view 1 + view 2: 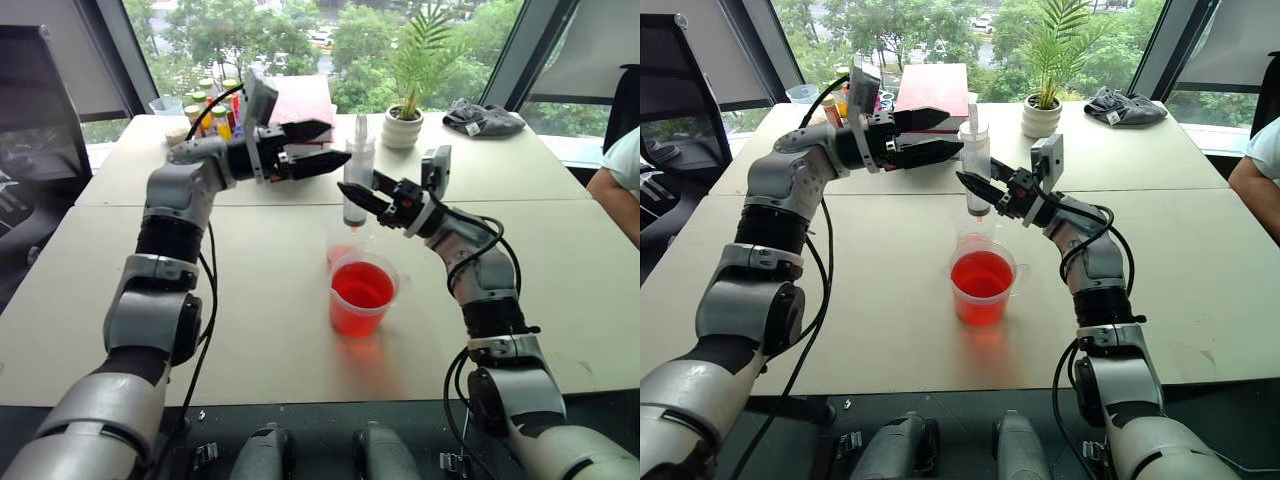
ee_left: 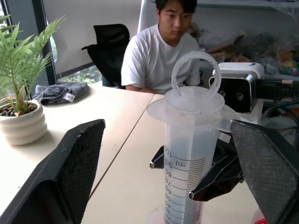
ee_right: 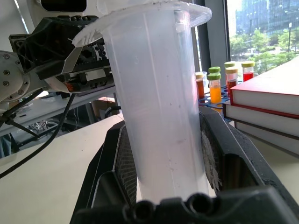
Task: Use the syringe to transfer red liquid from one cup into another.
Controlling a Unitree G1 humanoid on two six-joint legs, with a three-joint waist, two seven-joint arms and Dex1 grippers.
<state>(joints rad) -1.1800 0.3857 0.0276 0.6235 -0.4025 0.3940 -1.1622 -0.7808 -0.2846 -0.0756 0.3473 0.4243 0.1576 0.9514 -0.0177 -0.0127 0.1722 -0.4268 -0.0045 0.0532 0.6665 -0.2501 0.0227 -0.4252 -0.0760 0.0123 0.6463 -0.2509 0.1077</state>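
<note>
I am looking over a pale worktop (image 1: 240, 300) set against big windows with green trees outside; a potted plant (image 1: 405, 120), stacked red books (image 1: 305, 100) and a rack of capped tubes (image 3: 224, 81) sit along its far side, and a person in a white shirt (image 2: 161, 51) sits past the far corner.

My right tool (image 1: 352, 193) is clamped on the barrel of the syringe (image 1: 357, 170) and holds it upright, the red-orange tip pointing down. Directly under that tip stands the narrower clear cup (image 1: 342, 245); I cannot tell how much liquid it holds. Just in front of it, nearer me, is the wide cup (image 1: 362, 295), well filled with the red liquid (image 1: 360, 285).

My left tool (image 1: 315, 148) points across toward the syringe's upper end with its jaws spread wide, one finger on either side of the plunger's ring top (image 2: 195, 70) and neither touching it. The plunger sits pushed down close to the barrel's flange.
</note>
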